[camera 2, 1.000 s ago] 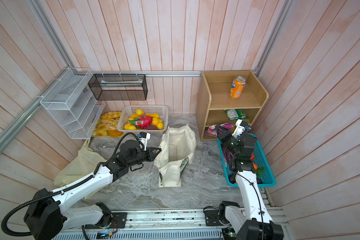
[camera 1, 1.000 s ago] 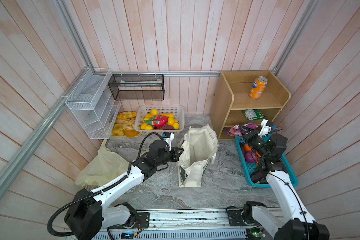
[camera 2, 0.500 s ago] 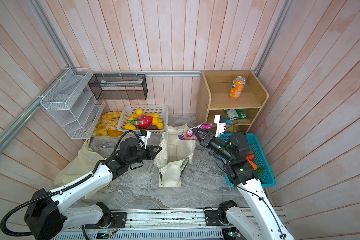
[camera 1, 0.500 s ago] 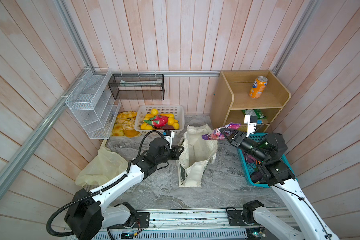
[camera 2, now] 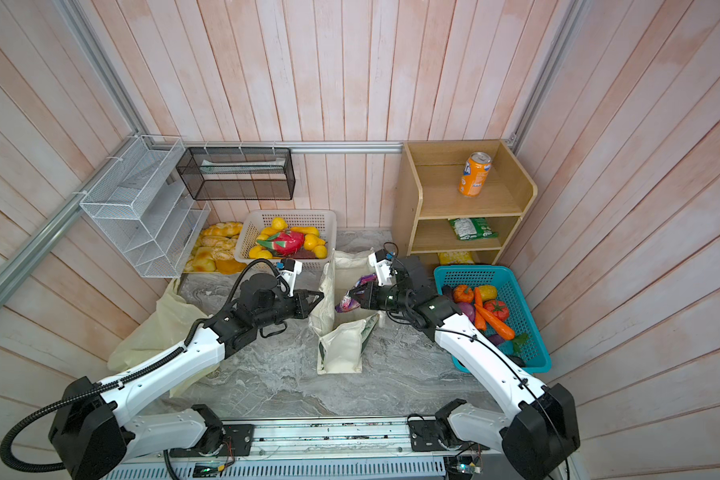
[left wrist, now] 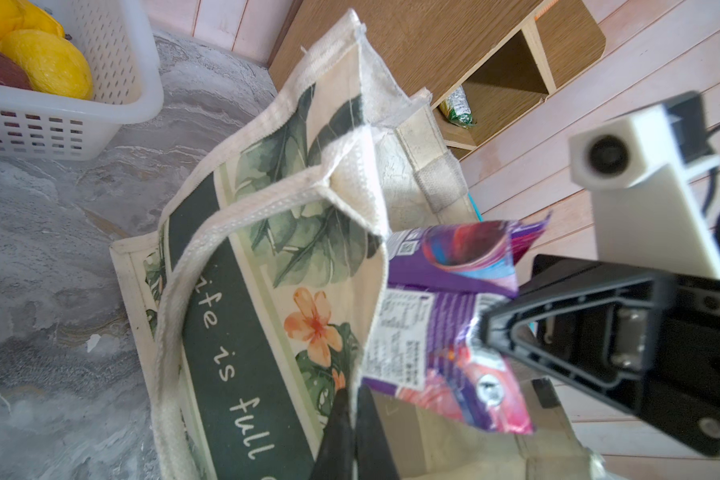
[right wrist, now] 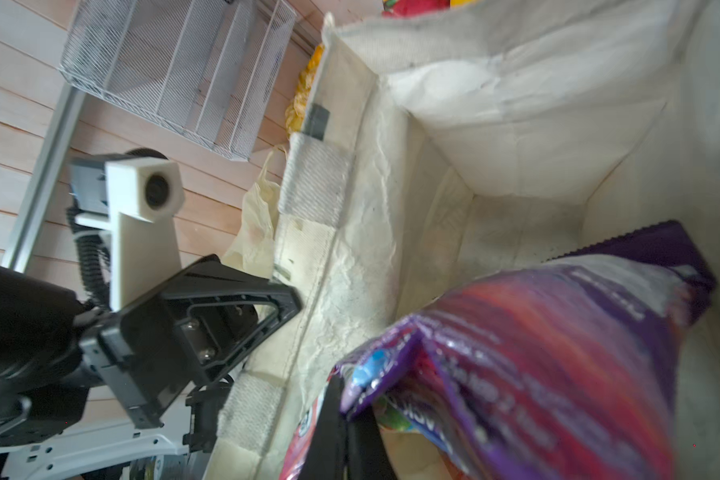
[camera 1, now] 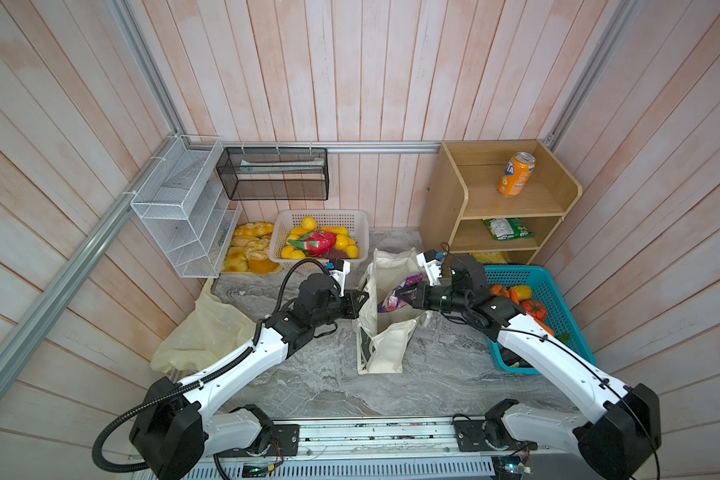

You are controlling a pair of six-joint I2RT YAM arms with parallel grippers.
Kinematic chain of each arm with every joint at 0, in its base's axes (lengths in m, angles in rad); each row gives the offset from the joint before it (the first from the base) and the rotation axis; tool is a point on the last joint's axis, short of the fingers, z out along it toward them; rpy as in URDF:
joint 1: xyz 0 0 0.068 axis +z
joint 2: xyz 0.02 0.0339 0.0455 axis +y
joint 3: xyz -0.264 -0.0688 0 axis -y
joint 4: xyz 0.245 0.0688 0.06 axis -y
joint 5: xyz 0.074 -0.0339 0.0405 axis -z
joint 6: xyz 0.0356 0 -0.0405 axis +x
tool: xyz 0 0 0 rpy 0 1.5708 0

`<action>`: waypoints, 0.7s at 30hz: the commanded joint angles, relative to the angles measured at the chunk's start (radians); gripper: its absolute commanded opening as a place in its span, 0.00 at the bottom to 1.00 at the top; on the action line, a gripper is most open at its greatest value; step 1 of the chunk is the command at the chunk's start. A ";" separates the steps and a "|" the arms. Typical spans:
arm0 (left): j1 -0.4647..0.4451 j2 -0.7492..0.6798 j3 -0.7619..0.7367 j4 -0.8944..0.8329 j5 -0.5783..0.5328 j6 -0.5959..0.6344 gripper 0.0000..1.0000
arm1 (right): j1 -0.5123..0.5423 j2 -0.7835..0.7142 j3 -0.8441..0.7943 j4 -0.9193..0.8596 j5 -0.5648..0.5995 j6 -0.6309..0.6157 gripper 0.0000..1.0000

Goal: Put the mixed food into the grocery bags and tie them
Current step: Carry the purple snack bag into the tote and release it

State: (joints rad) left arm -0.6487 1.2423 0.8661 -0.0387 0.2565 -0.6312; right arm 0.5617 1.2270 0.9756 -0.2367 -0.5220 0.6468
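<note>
The cream leaf-print tote [camera 1: 385, 340] [camera 2: 341, 349] stands mid-table with its mouth open. My left gripper [camera 1: 364, 296] [left wrist: 354, 399] is shut on the tote's near rim [left wrist: 267, 249] and holds that side out. My right gripper [camera 1: 402, 296] [right wrist: 344, 390] is shut on a purple snack packet [camera 1: 395, 293] [camera 2: 348, 301] [right wrist: 537, 353], which hangs in the tote's mouth above its pale inside [right wrist: 495, 145]. The pale-yellow plastic bag [camera 1: 202, 332] lies crumpled at the left. Orange-red items lie in the blue basket [camera 1: 516, 272]. No cola can shows.
A white basket [camera 1: 321, 216] of fruit and some bread [camera 1: 250, 249] sit at the back. The wooden shelf [camera 1: 512, 203] holds an orange soda can [camera 1: 516, 174] and a green snack packet [camera 1: 508, 228]. A white wire rack [camera 1: 175, 208] and a black mesh rack [camera 1: 273, 174] hang on the walls.
My right arm has swung left from the blue basket, carrying the purple packet to the tote's mouth. The left gripper has kept its hold on the tote rim.
</note>
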 commanded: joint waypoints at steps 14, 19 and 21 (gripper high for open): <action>0.006 0.011 0.014 0.024 0.012 0.011 0.00 | 0.085 0.131 0.070 -0.081 -0.022 -0.132 0.69; 0.008 0.010 0.013 0.017 0.005 0.012 0.00 | 0.071 -0.007 0.198 -0.200 0.078 -0.143 0.70; 0.008 0.010 0.012 0.013 0.004 0.013 0.00 | 0.058 -0.071 0.214 -0.230 0.146 -0.143 0.70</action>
State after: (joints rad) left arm -0.6456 1.2530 0.8715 -0.0299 0.2569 -0.6312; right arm 0.6342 1.2354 1.1496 -0.3714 -0.4740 0.5274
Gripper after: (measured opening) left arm 0.056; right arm 0.699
